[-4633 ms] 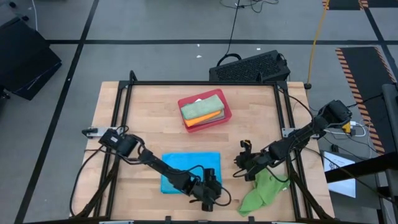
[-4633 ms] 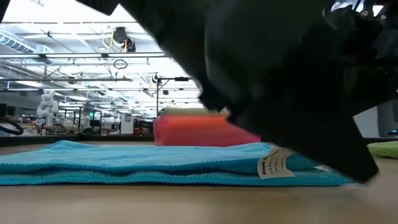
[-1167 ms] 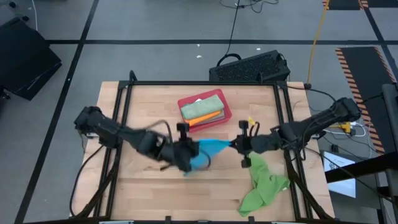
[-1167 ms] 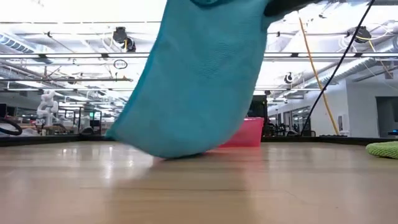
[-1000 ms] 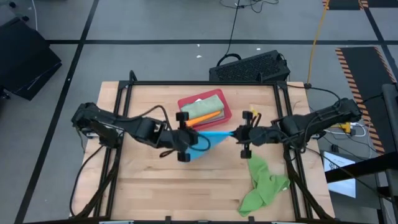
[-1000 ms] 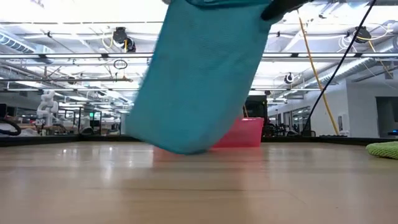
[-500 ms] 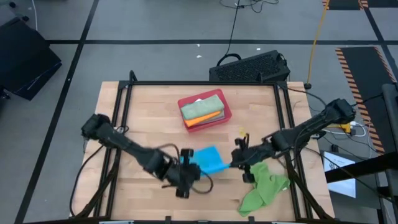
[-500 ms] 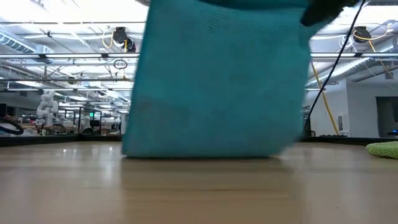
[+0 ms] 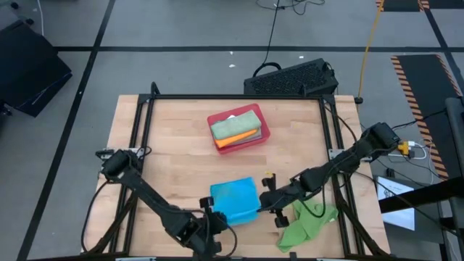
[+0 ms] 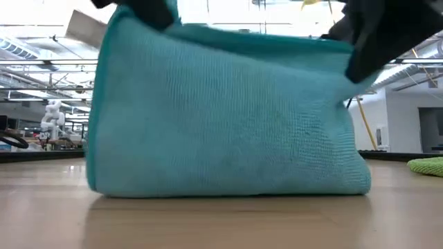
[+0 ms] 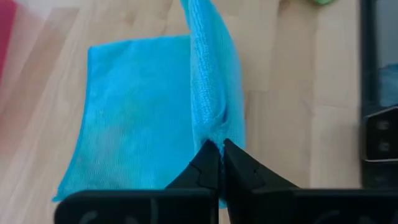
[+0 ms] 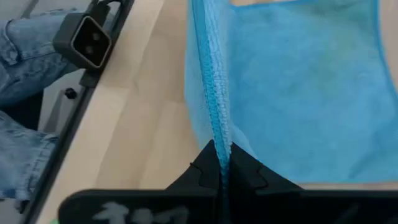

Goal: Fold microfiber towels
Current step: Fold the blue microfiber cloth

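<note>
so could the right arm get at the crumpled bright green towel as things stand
Probably not yet: the right gripper is shut on the bright blue microfiber towel. The crumpled bright green towel lies right beside it, unobstructed.

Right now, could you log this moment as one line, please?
step: folding | bright blue towel: hanging, bottom on table | left gripper: shut on towel | right gripper: shut on towel

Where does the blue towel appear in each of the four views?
High view: blue towel, near the table's front edge, between both end effectors.
Low view: fills the centre, bottom edge on the table.
Left wrist view: centre.
Right wrist view: upper right.
Shared landmark: the pinched top edge.
</note>
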